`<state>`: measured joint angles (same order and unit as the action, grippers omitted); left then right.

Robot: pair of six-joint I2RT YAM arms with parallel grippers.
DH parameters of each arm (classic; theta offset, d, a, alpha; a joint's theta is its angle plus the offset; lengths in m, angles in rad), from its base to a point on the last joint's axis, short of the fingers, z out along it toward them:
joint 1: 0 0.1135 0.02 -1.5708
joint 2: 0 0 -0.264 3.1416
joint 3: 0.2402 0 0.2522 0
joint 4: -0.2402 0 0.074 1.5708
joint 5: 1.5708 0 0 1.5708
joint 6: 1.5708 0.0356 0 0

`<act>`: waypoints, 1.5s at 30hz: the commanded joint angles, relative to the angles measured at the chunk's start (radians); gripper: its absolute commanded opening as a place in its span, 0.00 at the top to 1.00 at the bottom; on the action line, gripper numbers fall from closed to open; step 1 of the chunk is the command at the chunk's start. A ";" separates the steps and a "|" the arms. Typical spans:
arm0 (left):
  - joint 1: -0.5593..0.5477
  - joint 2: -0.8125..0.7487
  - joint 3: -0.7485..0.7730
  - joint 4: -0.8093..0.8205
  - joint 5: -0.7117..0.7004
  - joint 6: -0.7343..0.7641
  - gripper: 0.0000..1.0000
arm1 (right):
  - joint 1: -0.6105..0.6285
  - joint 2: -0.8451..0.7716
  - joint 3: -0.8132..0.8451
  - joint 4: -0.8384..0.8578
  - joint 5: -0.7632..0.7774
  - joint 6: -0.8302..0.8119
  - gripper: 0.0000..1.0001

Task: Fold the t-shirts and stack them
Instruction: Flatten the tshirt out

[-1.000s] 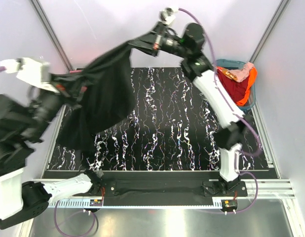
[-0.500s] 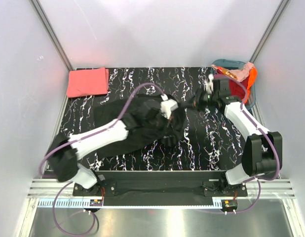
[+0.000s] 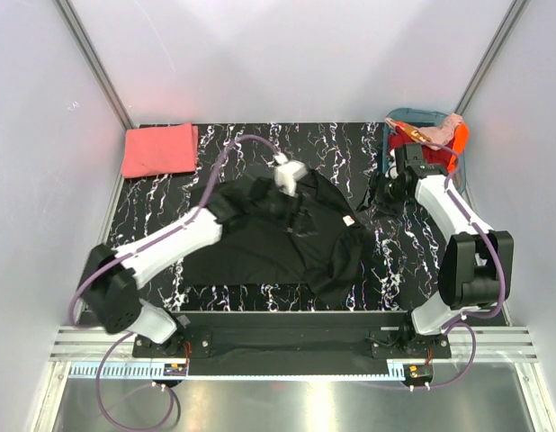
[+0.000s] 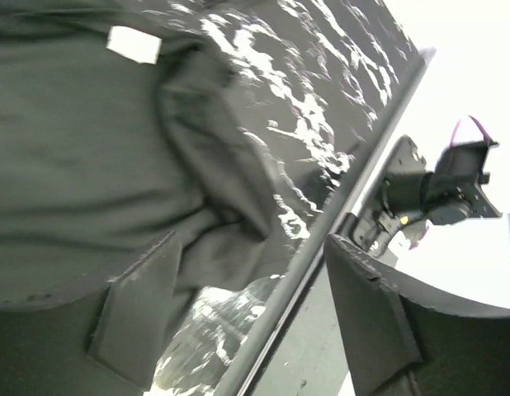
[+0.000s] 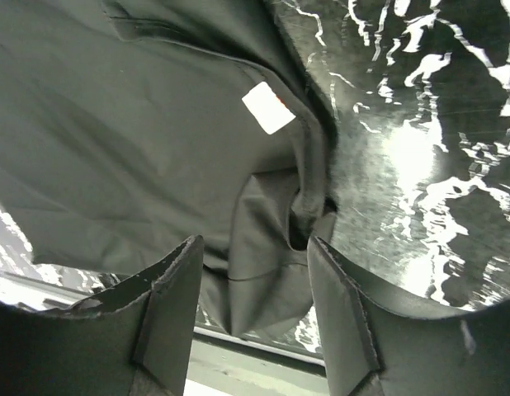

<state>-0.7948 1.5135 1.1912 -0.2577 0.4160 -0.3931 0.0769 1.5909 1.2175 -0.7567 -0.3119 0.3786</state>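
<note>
The black t-shirt (image 3: 269, 238) lies spread and rumpled over the middle of the marbled table (image 3: 350, 148), its white neck label (image 3: 348, 220) facing up. My left gripper (image 3: 289, 193) hovers over the shirt's far part, open and holding nothing. In the left wrist view the gripper (image 4: 255, 318) shows wide-apart fingers above the black cloth (image 4: 73, 165). My right gripper (image 3: 383, 193) hangs just off the shirt's right edge, open and empty. The right wrist view has the gripper (image 5: 255, 309) above a sleeve fold (image 5: 263, 239) and the label (image 5: 268, 107). The coral-pink t-shirt (image 3: 158, 149) lies folded at the far left corner.
A teal basket (image 3: 420, 115) holding red and orange clothes (image 3: 435, 153) stands at the far right corner, just behind my right wrist. The table's front rail (image 3: 287, 315) runs close to the shirt's near hem. Grey walls close in both sides.
Both grippers have opened and let go of the black t-shirt. It went from hanging stretched in the air to lying spread on the table, and both arms have dropped low.
</note>
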 commanded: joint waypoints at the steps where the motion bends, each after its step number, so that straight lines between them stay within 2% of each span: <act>1: 0.136 -0.153 -0.057 -0.092 -0.026 0.005 0.33 | 0.014 -0.025 0.062 -0.107 0.068 -0.078 0.40; 5: 0.307 -0.205 -0.151 -0.213 -0.111 -0.035 0.50 | 0.115 -0.066 0.047 -0.092 0.051 -0.044 0.41; 6: 0.333 -0.193 -0.171 -0.242 -0.135 -0.042 0.50 | 0.139 -0.074 0.047 -0.089 0.066 -0.037 0.41; 10: 0.410 -0.145 -0.196 -0.383 -0.354 -0.084 0.41 | 0.227 -0.029 0.021 -0.047 0.040 0.003 0.41; 11: 0.414 -0.136 -0.197 -0.394 -0.376 -0.101 0.37 | 0.253 -0.013 0.013 -0.044 0.040 0.008 0.41; 13: 0.424 -0.106 -0.199 -0.411 -0.440 -0.119 0.34 | 0.271 0.038 0.005 -0.032 0.060 0.006 0.41; 17: 0.463 -0.032 -0.194 -0.403 -0.457 -0.139 0.32 | 0.284 0.125 0.010 0.000 0.080 -0.003 0.41; 22: 0.525 0.088 -0.154 -0.387 -0.422 -0.145 0.29 | 0.285 0.233 0.059 0.045 0.181 -0.018 0.42; 28: 0.560 0.252 -0.052 -0.376 -0.395 -0.138 0.28 | 0.285 0.397 0.184 0.048 0.250 -0.033 0.41; 33: 0.588 0.419 0.160 -0.397 -0.367 -0.115 0.27 | 0.259 0.513 0.327 0.022 0.284 -0.038 0.41; 37: 0.592 0.523 0.344 -0.463 -0.399 -0.096 0.26 | 0.251 0.592 0.494 -0.102 0.306 -0.107 0.39; 39: 0.592 0.502 0.375 -0.482 -0.410 -0.093 0.25 | 0.251 0.601 0.583 -0.153 0.332 -0.133 0.37; 41: 0.592 0.417 0.340 -0.483 -0.428 -0.105 0.23 | 0.250 0.555 0.593 -0.185 0.358 -0.148 0.33; 43: 0.592 0.332 0.277 -0.476 -0.465 -0.118 0.21 | 0.250 0.500 0.567 -0.191 0.381 -0.124 0.17; 44: 0.592 0.241 0.199 -0.473 -0.470 -0.133 0.20 | 0.251 0.432 0.515 -0.187 0.373 -0.112 0.01; 45: 0.592 0.184 0.150 -0.465 -0.473 -0.138 0.20 | 0.250 0.396 0.484 -0.179 0.357 -0.101 0.00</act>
<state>-0.2062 1.9186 1.4368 -0.6998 -0.0048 -0.5098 0.3305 2.1460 1.7393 -0.8810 0.0093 0.2752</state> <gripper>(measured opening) 0.797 0.965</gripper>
